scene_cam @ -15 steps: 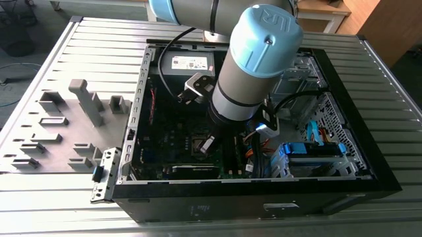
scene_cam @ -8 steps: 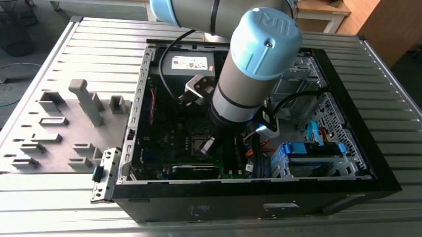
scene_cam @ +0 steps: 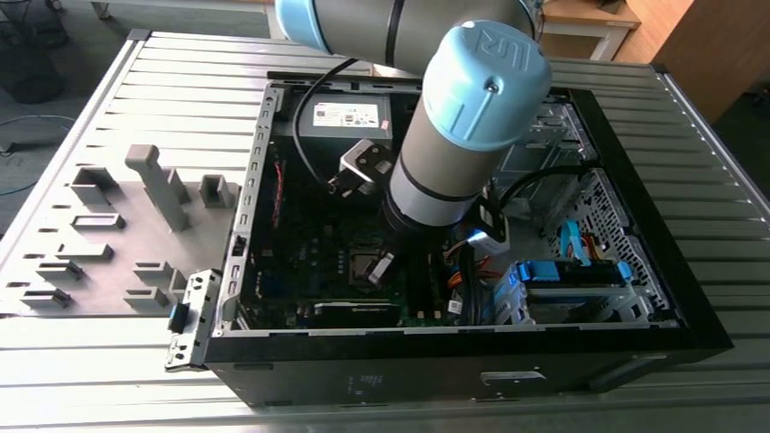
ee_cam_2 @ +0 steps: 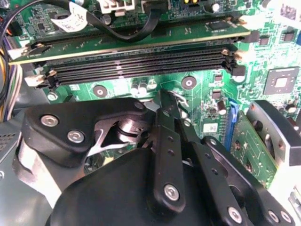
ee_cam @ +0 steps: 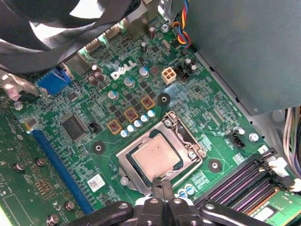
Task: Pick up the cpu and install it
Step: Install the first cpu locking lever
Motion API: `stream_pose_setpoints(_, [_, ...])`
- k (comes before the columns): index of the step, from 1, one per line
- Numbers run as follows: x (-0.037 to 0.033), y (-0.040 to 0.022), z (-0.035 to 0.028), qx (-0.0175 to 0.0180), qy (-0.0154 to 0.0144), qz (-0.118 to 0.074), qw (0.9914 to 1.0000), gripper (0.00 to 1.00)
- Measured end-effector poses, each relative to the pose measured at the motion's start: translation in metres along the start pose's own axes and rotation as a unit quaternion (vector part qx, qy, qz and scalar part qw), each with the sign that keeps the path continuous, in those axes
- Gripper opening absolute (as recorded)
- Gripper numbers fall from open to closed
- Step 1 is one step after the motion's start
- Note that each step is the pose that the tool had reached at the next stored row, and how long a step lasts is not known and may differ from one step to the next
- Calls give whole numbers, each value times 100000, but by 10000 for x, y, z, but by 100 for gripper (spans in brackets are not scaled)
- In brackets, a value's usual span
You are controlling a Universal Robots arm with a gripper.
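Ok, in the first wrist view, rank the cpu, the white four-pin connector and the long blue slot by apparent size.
1. Long blue slot, the longest, though narrow.
2. The cpu, sitting in its socket, a broader square.
3. White four-pin connector, clearly the smallest.
The slot and the cpu differ in shape, so their order is unsure.

An open black computer case [scene_cam: 673, 298] lies on a ribbed metal table [scene_cam: 121, 99], its green motherboard [ee_cam: 197, 89] exposed. A grey fixture tray [scene_cam: 108, 225] sits beside the case. Black memory slots [ee_cam_2: 136, 63] cross the board.
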State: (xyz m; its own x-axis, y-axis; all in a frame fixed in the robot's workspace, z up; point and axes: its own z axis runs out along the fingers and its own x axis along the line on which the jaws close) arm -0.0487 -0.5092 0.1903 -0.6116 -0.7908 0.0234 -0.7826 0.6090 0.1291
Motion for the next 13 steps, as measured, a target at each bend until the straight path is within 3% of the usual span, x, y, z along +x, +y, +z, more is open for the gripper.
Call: stream_pose_setpoints(13, [-21,-27,17,-11,3,-318,99999,11])
